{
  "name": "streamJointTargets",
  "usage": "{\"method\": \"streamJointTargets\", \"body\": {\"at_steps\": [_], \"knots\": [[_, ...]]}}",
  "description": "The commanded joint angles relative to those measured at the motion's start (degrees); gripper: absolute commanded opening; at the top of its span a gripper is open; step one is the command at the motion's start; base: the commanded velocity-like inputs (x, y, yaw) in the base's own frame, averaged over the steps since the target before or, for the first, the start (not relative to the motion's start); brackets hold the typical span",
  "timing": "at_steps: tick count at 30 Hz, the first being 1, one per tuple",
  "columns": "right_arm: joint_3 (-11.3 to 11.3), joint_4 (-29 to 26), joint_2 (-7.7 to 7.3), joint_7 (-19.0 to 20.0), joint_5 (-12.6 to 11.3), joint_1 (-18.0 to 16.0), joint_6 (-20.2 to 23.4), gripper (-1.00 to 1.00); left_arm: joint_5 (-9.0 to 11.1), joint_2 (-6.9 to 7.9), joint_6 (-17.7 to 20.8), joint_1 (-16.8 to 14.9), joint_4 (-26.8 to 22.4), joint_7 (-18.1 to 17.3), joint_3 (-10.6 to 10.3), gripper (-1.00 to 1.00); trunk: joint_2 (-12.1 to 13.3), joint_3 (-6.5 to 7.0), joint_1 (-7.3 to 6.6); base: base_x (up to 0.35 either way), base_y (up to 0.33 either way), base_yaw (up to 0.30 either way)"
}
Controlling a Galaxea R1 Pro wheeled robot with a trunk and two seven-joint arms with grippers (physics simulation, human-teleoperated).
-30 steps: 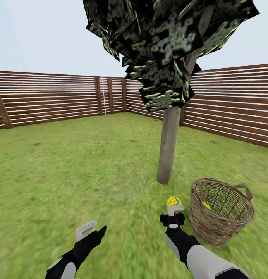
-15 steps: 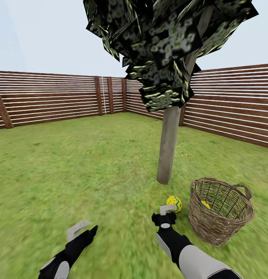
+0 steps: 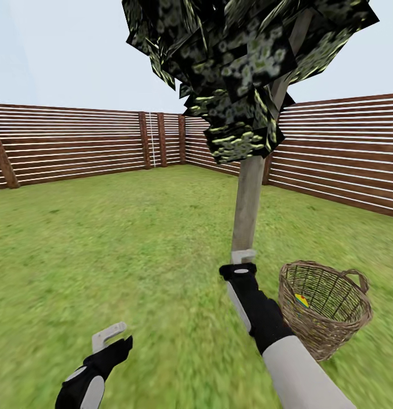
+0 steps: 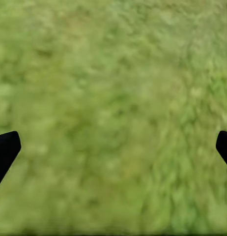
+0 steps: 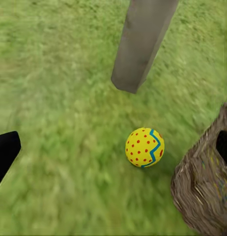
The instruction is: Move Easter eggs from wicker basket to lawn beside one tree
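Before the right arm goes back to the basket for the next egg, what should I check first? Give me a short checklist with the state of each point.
1. Right gripper empty: ok; in the right wrist view its fingers stand wide apart with nothing between them.
2. Placed egg on the lawn next to the tree: ok.
3. Egg at rest: cannot tell from one moment.
4. Egg left in the basket: ok, one egg inside; whether there is another, cannot tell.
5. Left gripper free: ok, open over bare grass.
6. Basket upright: ok.
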Motion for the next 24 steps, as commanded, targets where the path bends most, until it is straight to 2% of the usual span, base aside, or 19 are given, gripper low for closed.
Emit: {"method": "streamJointTargets", "body": {"at_steps": [1,3,4,5,6,7,8,9,10,11,12,14,17,18,19,20,22,23,24], "knots": [[-0.43,-2.41,-0.4,-0.34,-0.2,-0.03,2.32,1.0,0.38,-0.02,0.77,-0.11,-0.11,0.63,0.01,1.0,-0.02,-0.06,-0.01,0.0,0.0,0.0],[-3.76,-10.17,-2.17,-0.32,-0.22,-0.03,9.7,1.0,-1.03,0.02,4.03,-1.18,-0.2,1.1,-0.03,1.0,-0.02,-0.06,-0.01,0.0,0.0,0.0],[-5.02,-11.67,-2.56,-0.29,-0.23,-0.03,11.24,1.0,-1.45,0.02,5.09,-1.71,-0.2,1.17,-0.03,1.0,-0.02,-0.06,-0.01,0.0,0.0,0.0],[-7.97,-14.19,-3.26,-0.26,-0.28,-0.05,13.9,1.0,-2.15,0.03,7.39,-2.91,-0.2,1.27,-0.01,1.0,-0.02,-0.06,-0.01,0.0,0.0,0.0],[-9.6,-15.23,-3.55,-0.23,-0.3,-0.06,15.0,1.0,-2.4,0.03,8.6,-3.55,-0.2,1.3,0.01,1.0,-0.02,-0.06,-0.01,0.0,0.0,0.0],[-12.87,-16.91,-4.1,-0.19,-0.32,-0.08,16.78,1.0,-2.76,0.03,11.06,-4.92,-0.2,1.4,0.04,1.0,-0.02,-0.06,-0.01,0.0,0.0,0.0],[-14.42,-17.57,-4.39,-0.17,-0.33,-0.09,17.54,1.0,-2.89,0.03,12.3,-5.67,-0.2,1.46,0.07,1.0,-0.02,-0.06,-0.01,0.0,0.0,0.0],[-17.21,-18.61,-5.12,-0.15,-0.34,-0.1,18.98,1.0,-3.01,0.02,14.79,-7.34,-0.14,1.77,0.1,1.0,-0.02,-0.06,-0.01,0.0,0.0,0.0],[-18.4,-18.99,-5.62,-0.14,-0.34,-0.1,19.68,1.0,-3.05,-0.01,16.12,-8.25,-0.07,2.07,0.11,1.0,-0.02,-0.06,-0.01,0.0,0.0,0.0],[-19.46,-19.29,-6.23,-0.13,-0.35,-0.11,20.28,1.0,-3.07,-0.06,17.52,-9.16,0.01,2.47,0.12,1.0,-0.02,-0.06,-0.01,0.0,0.0,0.0],[-21.2,-19.69,-7.63,-0.13,-0.38,-0.14,21.17,1.0,-3.1,-0.23,20.23,-10.94,0.21,3.6,0.14,1.0,-0.02,-0.06,-0.01,0.0,0.0,0.0],[-23.71,-19.99,-9.57,-0.12,-0.44,-0.21,21.99,1.0,-3.13,-0.88,22.96,-13.32,0.86,5.56,0.13,1.0,-0.02,-0.06,-0.01,0.0,0.0,0.0],[-28.03,-19.88,-11.81,-0.08,-0.46,-0.37,22.52,1.0,-3.21,-1.72,24.6,-16.28,4.6,7.81,-0.03,1.0,-0.02,-0.06,-0.01,0.0,0.0,0.0],[-30.43,-19.46,-13.27,-0.04,-0.56,-0.61,22.72,1.0,-3.22,-1.94,24.97,-17.58,7.08,8.44,-0.09,1.0,-0.02,-0.06,-0.01,0.0,0.0,0.0],[-31.58,-19.05,-14.09,0.0,-0.67,-0.76,22.81,1.0,-3.22,-2.0,25.09,-18.14,8.21,8.66,-0.1,1.0,-0.02,-0.06,-0.01,0.0,0.0,0.0],[-33.51,-17.73,-15.94,0.2,-1.24,-1.12,22.98,1.0,-3.2,-2.07,25.27,-19.0,9.99,8.94,-0.1,1.0,-0.02,-0.06,-0.01,0.0,0.0,0.0],[-34.79,-15.57,-18.05,0.8,-2.45,-1.59,23.09,1.0,-3.21,-2.1,25.35,-19.55,11.13,9.12,-0.11,1.0,-0.02,-0.06,-0.01,0.0,0.0,0.0],[-35.64,-12.53,-20.42,1.88,-4.44,-2.26,23.16,1.0,-3.2,-2.12,25.4,-19.91,11.87,9.23,-0.09,1.0,-0.02,-0.06,-0.01,0.0,0.0,0.0],[-35.94,-10.7,-21.69,2.56,-5.71,-2.69,23.18,1.0,-3.2,-2.11,25.42,-20.03,12.13,9.25,-0.08,1.0,-0.02,-0.06,-0.01,0.0,0.0,0.0]]}}
